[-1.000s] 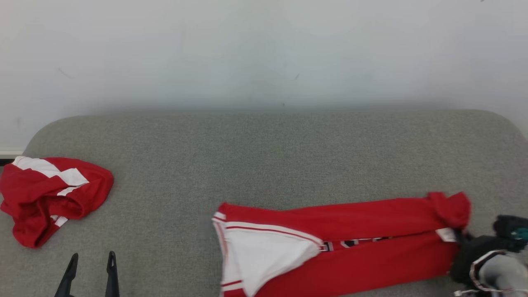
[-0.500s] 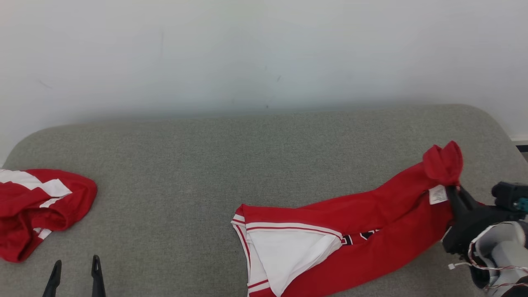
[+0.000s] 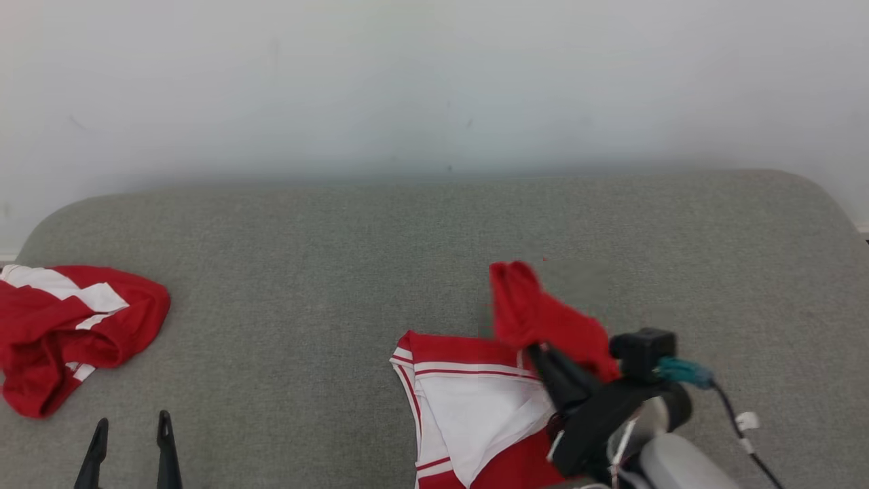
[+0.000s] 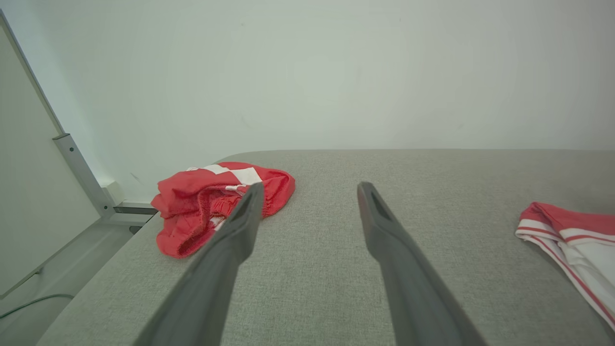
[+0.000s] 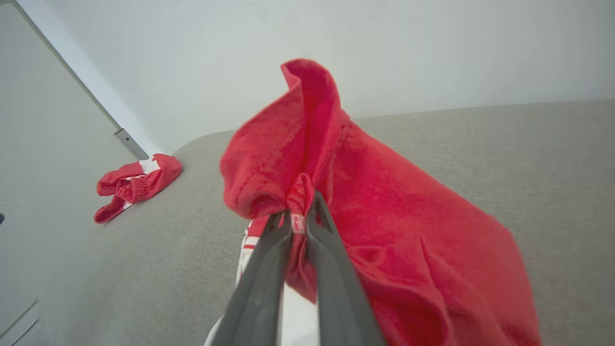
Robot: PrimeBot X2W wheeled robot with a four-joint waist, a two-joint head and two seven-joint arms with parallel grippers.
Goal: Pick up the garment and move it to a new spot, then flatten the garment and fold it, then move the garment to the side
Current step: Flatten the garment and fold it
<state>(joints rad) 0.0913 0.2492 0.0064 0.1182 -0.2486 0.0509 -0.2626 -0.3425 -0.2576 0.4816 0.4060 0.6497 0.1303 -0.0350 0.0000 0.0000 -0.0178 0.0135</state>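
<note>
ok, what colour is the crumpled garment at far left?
Crumpled fabric garment: red with white bands; left wrist view shows it best.

Soft, even, bright light; faint shadows; slight motion blur.

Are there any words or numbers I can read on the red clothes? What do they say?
No text here can be read.
The small white label on the red garment, pinched in the right gripper: red marks, too blurred to read.
The crumpled red and white garment at the left: no writing shows.
</note>
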